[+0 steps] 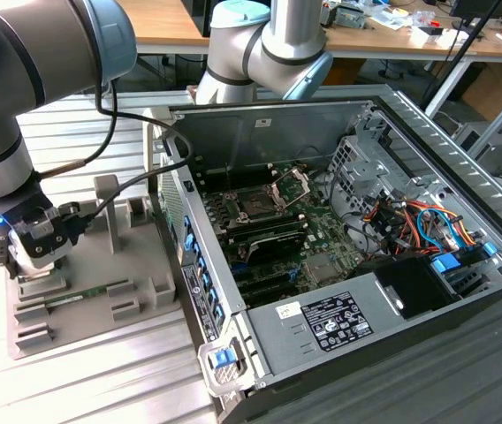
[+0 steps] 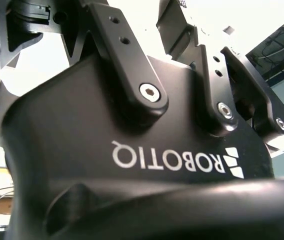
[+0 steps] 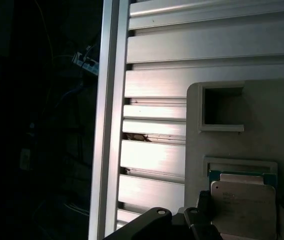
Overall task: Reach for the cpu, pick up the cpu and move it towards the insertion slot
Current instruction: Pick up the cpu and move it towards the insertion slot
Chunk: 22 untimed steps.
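Note:
The cpu (image 3: pixel 243 206) is a pale silvery square chip with a green edge, gripped between my fingers at a recess of a grey holder block (image 3: pixel 262 125). In the first wrist view, dark parts of my gripper stand close against the chip's edges. My gripper (image 1: pixel 32 265) is low over that grey holder block (image 1: pixel 136 291) at the exterior view's left, outside the computer case. The insertion slot (image 1: pixel 256 205) is a square socket with a dark centre on the motherboard, and its silver frame (image 1: pixel 292 184) is hinged up. The second wrist view looks at the gripper's black body (image 2: pixel 132 150) from close up.
The open computer case (image 1: pixel 233 115) lies to the exterior view's right of the holder block, its near wall (image 1: pixel 200 274) between block and motherboard. A green memory stick (image 1: pixel 79 294) lies in the block. Cables (image 1: pixel 410 221) and a power supply (image 1: pixel 339 318) fill the case's right side.

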Available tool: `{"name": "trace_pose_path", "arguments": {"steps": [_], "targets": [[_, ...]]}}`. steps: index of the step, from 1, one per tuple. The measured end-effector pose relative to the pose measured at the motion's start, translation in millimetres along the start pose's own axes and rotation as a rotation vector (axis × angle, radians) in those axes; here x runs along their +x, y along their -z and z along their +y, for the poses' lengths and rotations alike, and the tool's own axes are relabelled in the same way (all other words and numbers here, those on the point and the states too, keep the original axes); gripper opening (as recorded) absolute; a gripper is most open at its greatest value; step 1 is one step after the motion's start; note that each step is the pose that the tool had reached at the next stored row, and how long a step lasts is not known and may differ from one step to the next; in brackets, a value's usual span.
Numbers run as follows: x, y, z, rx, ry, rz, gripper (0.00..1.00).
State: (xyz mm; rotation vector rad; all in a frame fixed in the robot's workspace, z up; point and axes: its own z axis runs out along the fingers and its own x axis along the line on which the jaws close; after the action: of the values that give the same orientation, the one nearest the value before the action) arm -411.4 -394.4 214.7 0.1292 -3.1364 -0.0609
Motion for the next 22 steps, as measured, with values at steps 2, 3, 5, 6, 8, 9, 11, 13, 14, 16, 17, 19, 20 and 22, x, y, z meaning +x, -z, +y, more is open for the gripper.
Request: {"name": "trace_pose_path", "arguments": {"steps": [2, 3, 5, 6, 8, 9, 11, 13, 14, 16, 17, 19, 20, 22], "targets": [[0.0, 0.5, 0.0, 0.0001, 0.000, 0.0001, 0.55], [0.0, 0.6, 0.0, 0.0000, 0.000, 0.0001, 0.55], [0.0, 1.0, 0.0, 0.0001, 0.000, 0.0001, 0.55], [0.0, 1.6, 0.1, 0.0000, 0.000, 0.0001, 0.55], [0.0, 2.3, 0.1, 0.0001, 0.000, 0.0001, 0.55], [0.0, 2.4, 0.1, 0.0000, 0.000, 0.0001, 0.55], [0.0, 2.8, 0.1, 0.0001, 0.000, 0.0001, 0.55], [0.0, 3.2, 0.1, 0.0000, 0.000, 0.0001, 0.55], [0.0, 3.4, 0.1, 0.0000, 0.000, 0.0001, 0.55], [0.0, 3.6, 0.2, 0.0000, 0.000, 0.0000, 0.55], [0.0, 3.8, 0.2, 0.0000, 0.000, 0.0000, 0.55], [0.0, 4.1, 0.2, 0.0001, 0.000, 0.0001, 0.55], [0.0, 4.3, 0.2, 0.0000, 0.000, 0.0000, 0.55], [0.0, 4.6, 0.2, 0.0000, 0.000, 0.0001, 0.55]]}}
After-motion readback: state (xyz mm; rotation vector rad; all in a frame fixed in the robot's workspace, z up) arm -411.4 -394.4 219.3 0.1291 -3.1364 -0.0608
